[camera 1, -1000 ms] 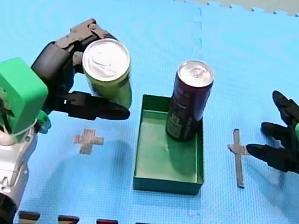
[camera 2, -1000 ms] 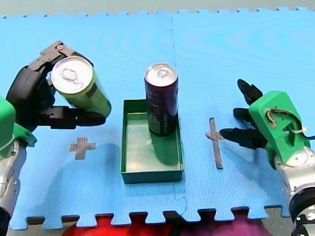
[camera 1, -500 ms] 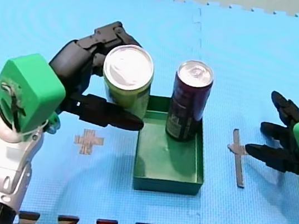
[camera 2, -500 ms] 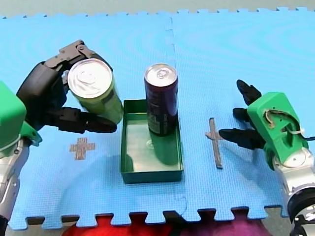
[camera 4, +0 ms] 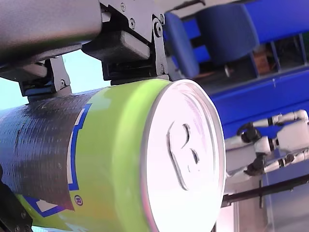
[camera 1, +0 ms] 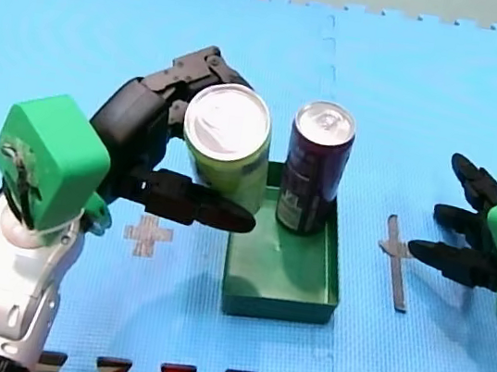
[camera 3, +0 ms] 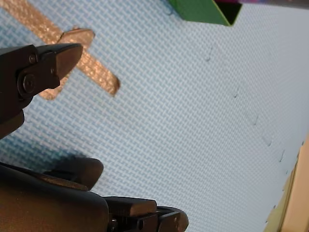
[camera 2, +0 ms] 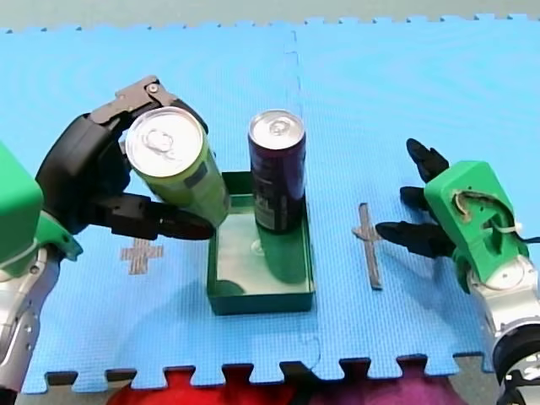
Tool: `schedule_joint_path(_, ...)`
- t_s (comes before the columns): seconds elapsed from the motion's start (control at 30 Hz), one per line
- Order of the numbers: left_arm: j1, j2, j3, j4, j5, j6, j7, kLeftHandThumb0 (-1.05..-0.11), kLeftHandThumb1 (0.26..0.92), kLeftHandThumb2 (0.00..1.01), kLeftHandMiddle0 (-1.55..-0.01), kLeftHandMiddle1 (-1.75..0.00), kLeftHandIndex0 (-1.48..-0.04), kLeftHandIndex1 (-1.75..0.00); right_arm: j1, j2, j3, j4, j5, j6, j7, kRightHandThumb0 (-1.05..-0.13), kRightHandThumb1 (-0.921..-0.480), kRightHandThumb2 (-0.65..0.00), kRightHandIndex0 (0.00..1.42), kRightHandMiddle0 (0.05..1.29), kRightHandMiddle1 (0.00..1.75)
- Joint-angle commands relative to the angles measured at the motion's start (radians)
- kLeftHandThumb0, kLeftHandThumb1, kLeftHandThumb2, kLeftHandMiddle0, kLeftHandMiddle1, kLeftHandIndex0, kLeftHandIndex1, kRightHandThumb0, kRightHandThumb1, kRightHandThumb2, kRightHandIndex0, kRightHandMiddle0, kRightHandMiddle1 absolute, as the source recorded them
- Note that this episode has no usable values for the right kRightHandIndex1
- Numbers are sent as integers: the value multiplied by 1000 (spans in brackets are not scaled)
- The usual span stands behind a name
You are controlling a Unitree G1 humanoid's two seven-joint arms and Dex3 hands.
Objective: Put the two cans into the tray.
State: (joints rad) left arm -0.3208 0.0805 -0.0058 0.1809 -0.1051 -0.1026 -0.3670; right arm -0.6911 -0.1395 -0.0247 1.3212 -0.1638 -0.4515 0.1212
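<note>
First head view, tray [camera 1: 277, 310]: a shallow green rectangular box with thin upright walls and a glossy floor, open at the top.
Tray contents: one purple can [camera 1: 314, 172], a tall slim cylinder with a silver lid and pull tab, stood upright at the tray's far end.
Green can [camera 1: 228, 146]: lime-coloured with a silver lid, lifted and tilted at the tray's far left corner. Whether its base touched the rim could not be told.
Left hand [camera 1: 156, 149]: black, closed round the green can from behind and in front, just left of the tray.
Right hand [camera 1: 461, 232]: holding nothing, well to the right of the tray.
Second head view, mat [camera 2: 422, 84]: blue foam tiles locked by jigsaw edges, with a seam running away behind the tray.
Tape marks: a grey cross [camera 2: 141, 253] lay left of the tray, and a grey strip [camera 2: 369, 245] between the tray and the right hand.
Near edge: red and purple material [camera 2: 278, 390] showed past the mat's toothed border, on the tray's near side.
First wrist view, fingers [camera 3: 46, 60]: black and jointed, with a screw head showing, above the mat.
Surface: the mat had a fine woven texture. Brownish tape [camera 3: 79, 53] was stuck flat on it, and a green corner of the tray lay beyond.
Second wrist view, green can: the left hand clamped its side. The label was lime with a dark panel and blue trim, the lid bright metal.
Room: blue furniture [camera 4: 227, 29] and a white jointed robot stood behind the can.
</note>
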Motion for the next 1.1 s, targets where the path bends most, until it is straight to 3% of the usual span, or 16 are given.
schedule_joint_path(0.0,-9,-6,-1,13,-16,-2,1,-334,750,54,-914,-1746,-616,-1746,7,-4,-1,2,-1,2,-2,-925,-832,-2,244,131,1)
schedule_joint_path(0.27,-19,-23,-7,45,-22,-3,9,-336,747,53,-914,-1746,-619,-1746,6,-6,-2,1,-1,0,-4,-928,-837,-2,244,131,0)
schedule_joint_path(0.7,-63,-70,5,202,-41,-43,15,-316,746,50,-894,-1746,-619,-1746,7,-10,3,-5,-4,-17,-3,-931,-844,-2,247,125,0)
schedule_joint_path(1.07,-120,-81,6,365,-26,-107,10,-303,747,45,-907,-1746,-632,-1746,3,-10,8,-8,-7,-16,-7,-930,-849,-2,243,122,0)
